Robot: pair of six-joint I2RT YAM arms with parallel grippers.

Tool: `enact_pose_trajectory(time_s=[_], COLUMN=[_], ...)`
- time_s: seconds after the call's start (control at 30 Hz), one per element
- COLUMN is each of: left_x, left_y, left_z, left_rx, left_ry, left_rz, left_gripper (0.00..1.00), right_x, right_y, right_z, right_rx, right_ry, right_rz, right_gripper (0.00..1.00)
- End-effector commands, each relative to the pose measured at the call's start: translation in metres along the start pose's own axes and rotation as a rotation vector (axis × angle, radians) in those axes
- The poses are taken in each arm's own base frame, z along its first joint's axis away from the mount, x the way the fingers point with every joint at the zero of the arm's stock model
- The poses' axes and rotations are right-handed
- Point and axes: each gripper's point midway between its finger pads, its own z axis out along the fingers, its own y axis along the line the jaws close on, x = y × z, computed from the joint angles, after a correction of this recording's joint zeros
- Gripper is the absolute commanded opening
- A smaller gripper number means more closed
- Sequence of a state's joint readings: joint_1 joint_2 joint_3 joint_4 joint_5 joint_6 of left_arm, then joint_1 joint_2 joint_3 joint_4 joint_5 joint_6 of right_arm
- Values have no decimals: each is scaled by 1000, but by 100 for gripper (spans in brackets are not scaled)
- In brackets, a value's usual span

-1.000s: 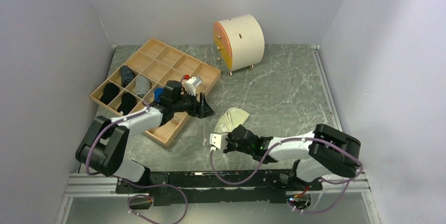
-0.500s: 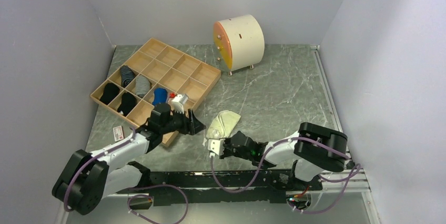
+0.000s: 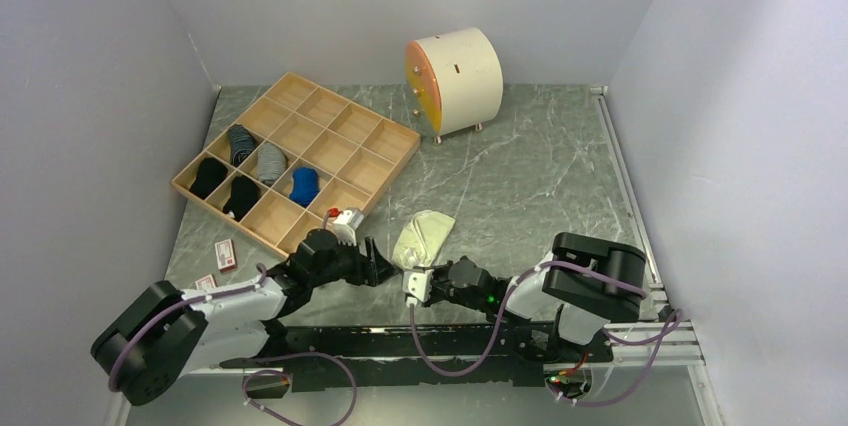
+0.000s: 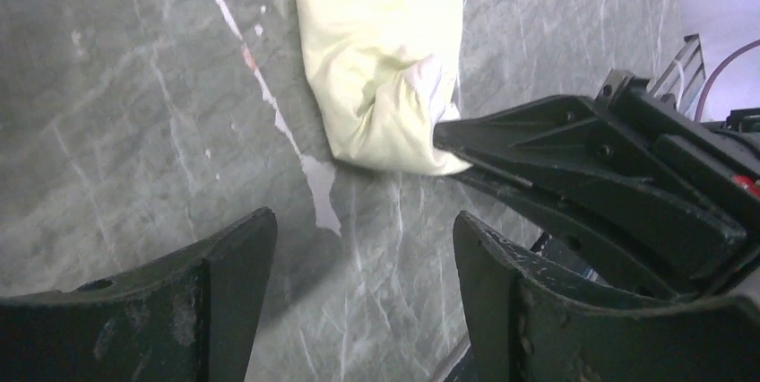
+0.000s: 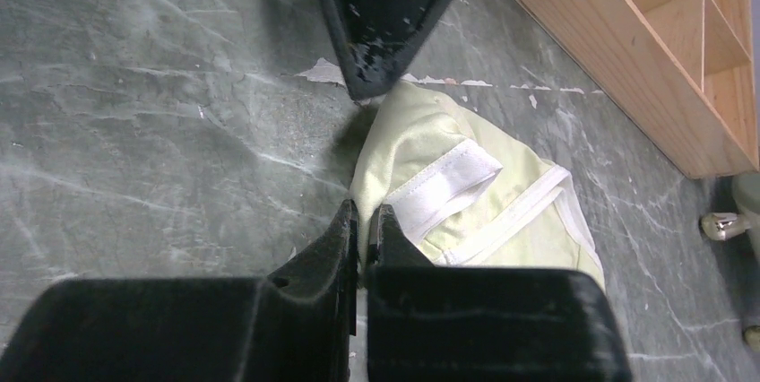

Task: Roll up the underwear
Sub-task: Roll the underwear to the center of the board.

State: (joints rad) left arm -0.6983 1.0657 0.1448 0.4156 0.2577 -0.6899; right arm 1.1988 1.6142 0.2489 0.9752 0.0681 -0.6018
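Underwear [image 3: 424, 235] of pale yellow cloth with a white waistband lies bunched on the grey marbled table [image 3: 540, 166], near the front edge and between the two arms, just right of the near corner of the wooden tray [image 3: 350, 101]. Right gripper [image 3: 413, 280] sits low at the near end of the garment with its jaws closed together. In the right wrist view its fingertips [image 5: 348, 221] touch the folded edge beside the waistband, but whether any cloth is caught between them cannot be told. Left gripper [image 3: 384, 268] rests just to the left of the garment, close to the right gripper, with its jaws spread wide and nothing between them. In the left wrist view only bare table shows in the gap between its fingers [image 4: 211, 310], and the underwear lies beyond them with the tip of the right gripper pressed against its near end. The garment extends away from the arms, angled slightly to the right. The tray is divided into square compartments. Those along its left side hold two dark socks [image 3: 210, 176], two grey striped socks [image 3: 270, 161] and one blue sock [image 3: 305, 186]. A cream drum-shaped cabinet [image 3: 455, 81] with an orange face stands at the back of the table, well apart from the garment. Two small cards [image 3: 226, 254] lie on the table near the left arm.
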Motion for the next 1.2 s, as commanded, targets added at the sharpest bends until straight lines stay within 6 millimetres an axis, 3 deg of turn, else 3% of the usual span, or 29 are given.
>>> enact_pose_trajectory(time_s=[0.0,0.33,0.5,0.7,0.8,0.87,1.0,1.17], left_x=[-29,-21,-14,-10,-11,-12,-10,-9], left_y=[-18,-19,-9,8,7,5,3,-1], left_z=[11,40,52,50,53,53,54,53], left_rx=[71,122,94,14,8,12,10,12], left_ry=[-106,-53,-13,-14,-2,-6,27,51], left_rz=[28,-2,20,10,9,-11,-37,-58], left_gripper=[77,73,58,41,15,6,5,5], right_x=[13,14,15,8,-5,-13,-16,-13], right_y=[22,21,19,13,3,0,-10,-11], right_z=[-4,-4,-6,-10,-13,-15,-17,-8], right_rx=[-81,-83,-75,-49,-13,-4,52,72], right_ry=[27,40,47,26,-7,-25,-4,45], right_rz=[-1,-10,-12,-17,-20,-28,-60,-138], right_gripper=[0,0,3,25,40,48,57,58])
